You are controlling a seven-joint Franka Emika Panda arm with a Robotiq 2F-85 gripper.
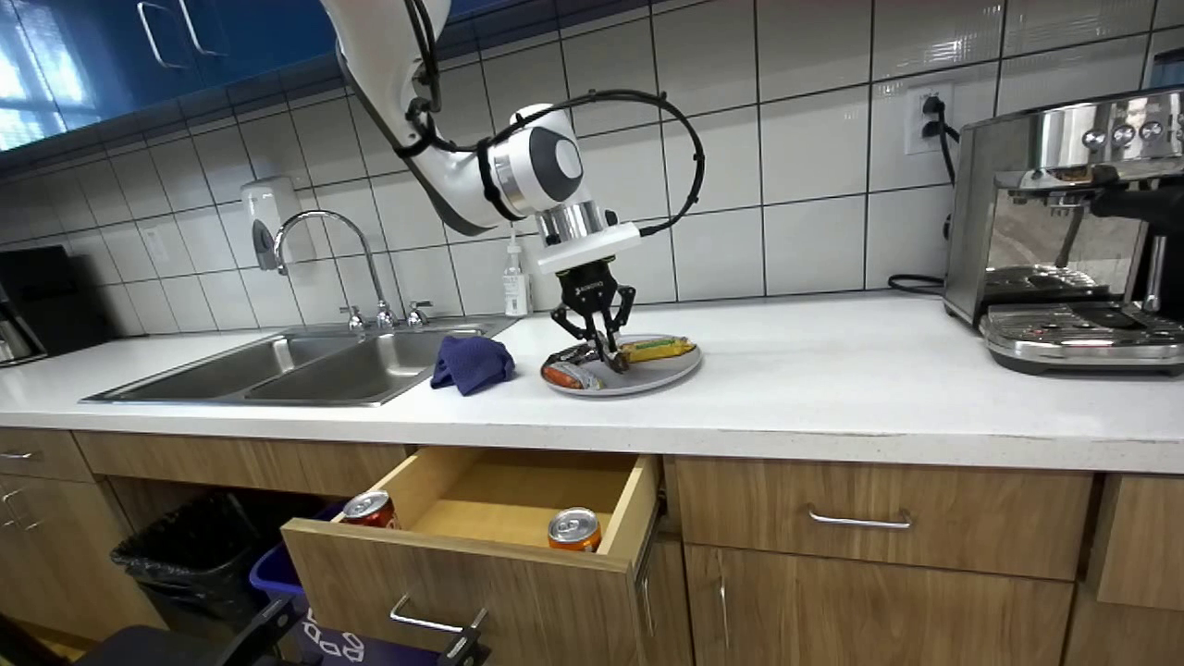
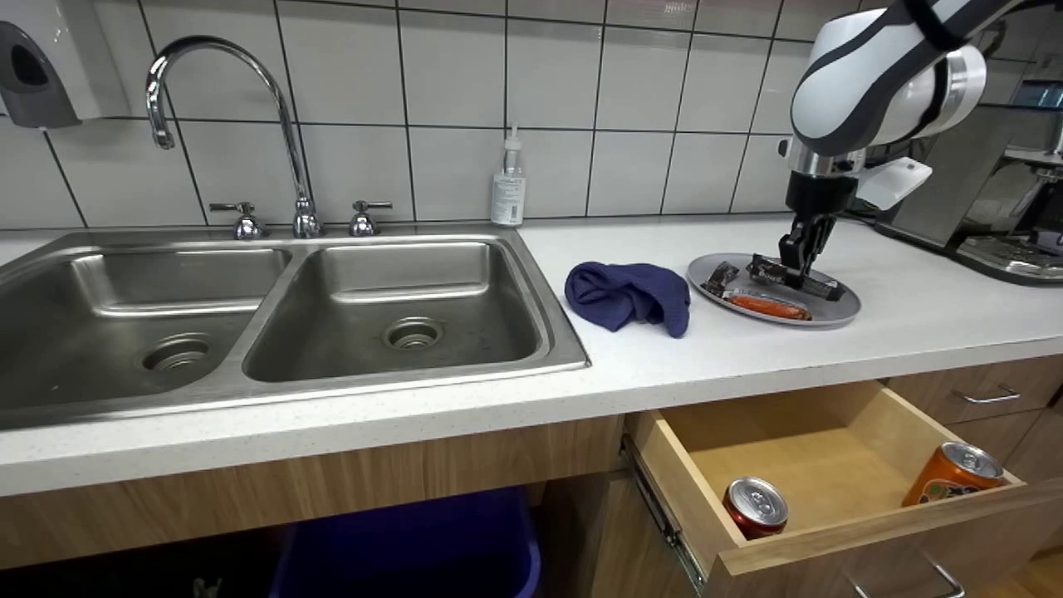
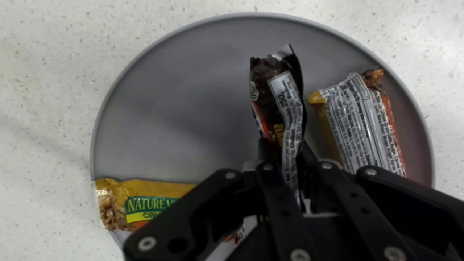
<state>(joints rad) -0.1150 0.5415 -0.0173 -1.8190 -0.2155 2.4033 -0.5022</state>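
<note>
My gripper (image 3: 284, 154) is shut on a dark brown wrapped bar (image 3: 273, 92), gripping it near its middle. In both exterior views the fingertips are low over a round grey plate (image 1: 668, 374), and the dark bar (image 2: 820, 286) sticks out on both sides of them. Whether the bar touches the plate I cannot tell. A yellow-green bar (image 3: 145, 203) lies on the plate, partly behind the gripper in the wrist view. On the opposite side lies a silver and orange wrapped bar (image 3: 362, 123). Another small dark wrapper (image 2: 719, 276) shows at the plate's edge.
A crumpled blue cloth (image 2: 629, 295) lies between plate and double sink (image 1: 305, 365). Below the counter a drawer (image 1: 462, 587) stands pulled out, holding a red can (image 2: 756, 507) and an orange can (image 2: 955, 473). A coffee machine (image 1: 1078, 231) and soap bottle (image 2: 508, 191) stand near the wall.
</note>
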